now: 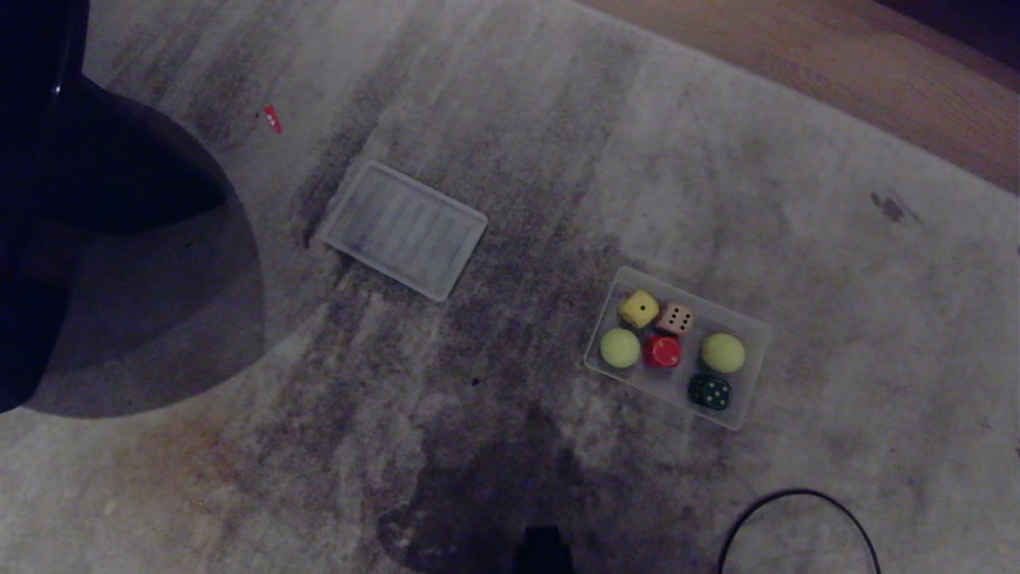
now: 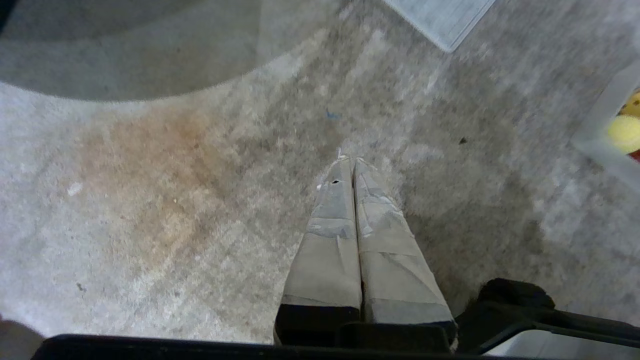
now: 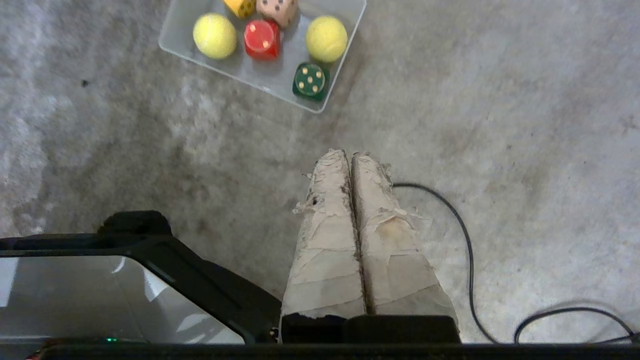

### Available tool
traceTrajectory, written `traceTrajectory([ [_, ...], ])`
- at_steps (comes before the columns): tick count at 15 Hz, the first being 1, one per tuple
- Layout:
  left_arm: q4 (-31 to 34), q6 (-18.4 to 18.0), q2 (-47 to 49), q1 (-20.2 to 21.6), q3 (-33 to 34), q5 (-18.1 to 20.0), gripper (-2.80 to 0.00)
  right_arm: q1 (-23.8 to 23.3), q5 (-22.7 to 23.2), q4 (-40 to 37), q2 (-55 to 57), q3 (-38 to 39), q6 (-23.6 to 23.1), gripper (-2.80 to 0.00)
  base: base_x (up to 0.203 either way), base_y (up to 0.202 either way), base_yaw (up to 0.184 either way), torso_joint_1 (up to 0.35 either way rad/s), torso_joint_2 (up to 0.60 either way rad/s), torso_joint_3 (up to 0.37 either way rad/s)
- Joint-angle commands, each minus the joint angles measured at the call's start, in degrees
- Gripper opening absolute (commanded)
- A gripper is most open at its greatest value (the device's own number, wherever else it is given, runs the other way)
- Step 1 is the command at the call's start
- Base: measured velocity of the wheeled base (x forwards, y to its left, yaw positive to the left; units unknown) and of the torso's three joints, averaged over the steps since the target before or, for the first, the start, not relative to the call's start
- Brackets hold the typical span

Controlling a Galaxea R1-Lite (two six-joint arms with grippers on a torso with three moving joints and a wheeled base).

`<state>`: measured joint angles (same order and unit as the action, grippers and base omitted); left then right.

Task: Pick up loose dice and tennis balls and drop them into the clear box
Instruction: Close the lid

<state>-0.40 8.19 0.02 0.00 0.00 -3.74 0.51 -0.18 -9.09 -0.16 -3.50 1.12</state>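
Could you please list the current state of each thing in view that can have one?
clear box: open, lid off, on the carpet, holding all six pieces.
lid: flat on the carpet, apart from the box.
yellow die: in the box.
tan die: in the box.
red die: in the box.
dark green die: in the box.
tennis balls: both in the box.
left gripper: shut, empty.
right gripper: shut, empty.

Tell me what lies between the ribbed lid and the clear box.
Nothing but carpet: in the head view the stretch between the ribbed lid and the clear box is bare, stained carpet, with no dice or balls on it.
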Motion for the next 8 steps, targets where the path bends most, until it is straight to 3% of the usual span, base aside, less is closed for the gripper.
traceTrajectory([
  [1,0.0,0.1,0.1,0.0,0.1,0.0,-2.8,0.0,0.0,0.0,0.2,0.0,0.0,-2.8,0.0,0.0,0.0,0.002,0.01,0.204],
  [8,0.0,0.1,0.1,0.0,0.1,0.0,-2.8,0.0,0.0,0.0,0.2,0.0,0.1,-2.8,0.0,0.0,0.0,0.003,0.0,0.205],
])
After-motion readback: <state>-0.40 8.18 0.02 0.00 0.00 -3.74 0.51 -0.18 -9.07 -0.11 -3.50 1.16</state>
